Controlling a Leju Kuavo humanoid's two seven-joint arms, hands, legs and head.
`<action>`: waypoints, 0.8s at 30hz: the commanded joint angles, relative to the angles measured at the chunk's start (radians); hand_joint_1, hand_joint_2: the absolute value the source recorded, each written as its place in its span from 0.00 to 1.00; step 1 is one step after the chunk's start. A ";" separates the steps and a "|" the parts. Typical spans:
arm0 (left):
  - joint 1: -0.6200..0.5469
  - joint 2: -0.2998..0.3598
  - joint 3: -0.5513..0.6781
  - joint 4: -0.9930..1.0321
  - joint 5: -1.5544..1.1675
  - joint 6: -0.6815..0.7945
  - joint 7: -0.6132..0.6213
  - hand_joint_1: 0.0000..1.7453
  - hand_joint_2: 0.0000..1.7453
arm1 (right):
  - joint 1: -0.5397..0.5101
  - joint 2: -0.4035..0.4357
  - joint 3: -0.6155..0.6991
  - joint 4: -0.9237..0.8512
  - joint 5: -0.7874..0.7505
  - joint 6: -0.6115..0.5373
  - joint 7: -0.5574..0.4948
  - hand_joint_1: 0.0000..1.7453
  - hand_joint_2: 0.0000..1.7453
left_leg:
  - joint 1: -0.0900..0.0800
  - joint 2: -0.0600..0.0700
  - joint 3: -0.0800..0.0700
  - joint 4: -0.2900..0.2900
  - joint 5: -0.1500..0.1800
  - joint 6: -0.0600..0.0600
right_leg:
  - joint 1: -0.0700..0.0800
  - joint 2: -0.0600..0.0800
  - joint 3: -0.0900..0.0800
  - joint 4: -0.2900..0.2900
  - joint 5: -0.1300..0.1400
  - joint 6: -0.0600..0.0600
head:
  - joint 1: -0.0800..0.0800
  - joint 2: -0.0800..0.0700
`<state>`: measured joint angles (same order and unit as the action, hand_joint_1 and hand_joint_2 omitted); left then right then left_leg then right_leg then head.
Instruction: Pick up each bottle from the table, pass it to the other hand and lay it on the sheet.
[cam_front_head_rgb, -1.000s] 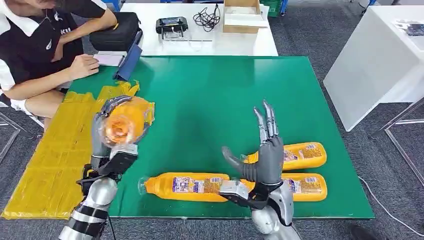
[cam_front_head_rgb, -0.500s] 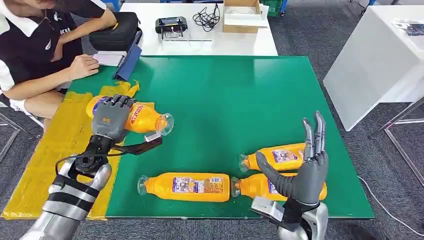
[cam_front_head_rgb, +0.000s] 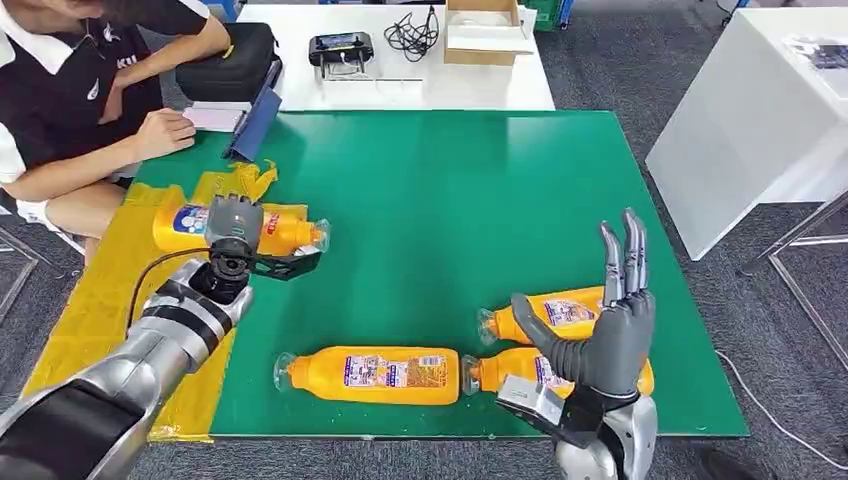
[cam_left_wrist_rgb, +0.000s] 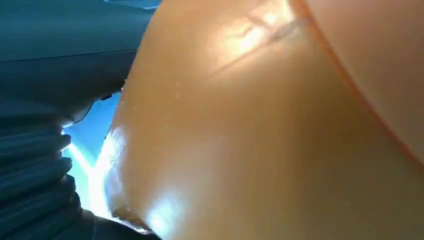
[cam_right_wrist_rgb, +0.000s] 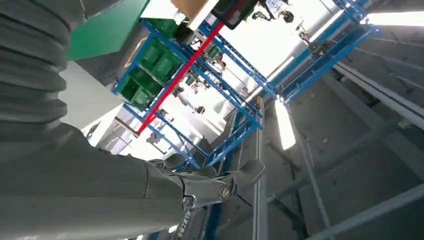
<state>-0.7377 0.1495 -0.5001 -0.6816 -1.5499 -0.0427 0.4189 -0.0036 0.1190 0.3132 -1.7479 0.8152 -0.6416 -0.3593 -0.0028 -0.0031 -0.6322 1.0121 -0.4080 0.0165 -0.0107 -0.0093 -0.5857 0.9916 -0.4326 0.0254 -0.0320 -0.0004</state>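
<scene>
You are looking at a robotics lab or test bay inside an industrial hall. A green-topped work table stands on grey carpet tile, flanked by white tables: one carries a cardboard box, a coil of black cable and a black handheld device. A seated person works at a tablet. Your right wrist view shows blue steel racking with green bins under a high ceiling with strip lights.
</scene>
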 joint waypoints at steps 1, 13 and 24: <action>-0.117 -0.036 0.009 0.346 -0.015 -0.064 -0.020 1.00 1.00 | -0.084 -0.004 0.036 0.147 -0.001 -0.001 0.024 0.00 1.00 | 0.002 0.001 0.006 0.000 -0.001 -0.002 | 0.001 0.001 0.007 -0.001 -0.001 -0.001 | 0.000 0.000; -0.097 -0.043 0.060 0.342 -0.009 -0.019 -0.060 0.00 1.00 | -0.096 -0.009 0.037 0.171 -0.014 -0.003 0.028 0.00 1.00 | 0.001 0.000 0.001 0.000 -0.001 -0.001 | 0.001 0.000 0.002 -0.001 0.000 -0.001 | 0.000 0.000; -0.048 -0.086 0.212 0.226 0.153 0.257 -0.263 0.00 0.00 | -0.074 -0.057 0.020 0.180 0.005 0.022 0.049 0.00 1.00 | 0.001 -0.002 0.004 -0.001 -0.001 -0.001 | 0.001 -0.001 0.006 -0.002 -0.001 -0.001 | 0.000 0.000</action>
<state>-0.7925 0.1194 -0.4249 -0.4238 -1.5155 -0.0163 0.2799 -0.0644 0.1202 0.3384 -1.6335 0.7954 -0.6439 -0.3384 -0.0025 -0.0042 -0.6328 1.0121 -0.4076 0.0163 -0.0104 -0.0105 -0.5856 0.9917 -0.4327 0.0253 -0.0320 -0.0004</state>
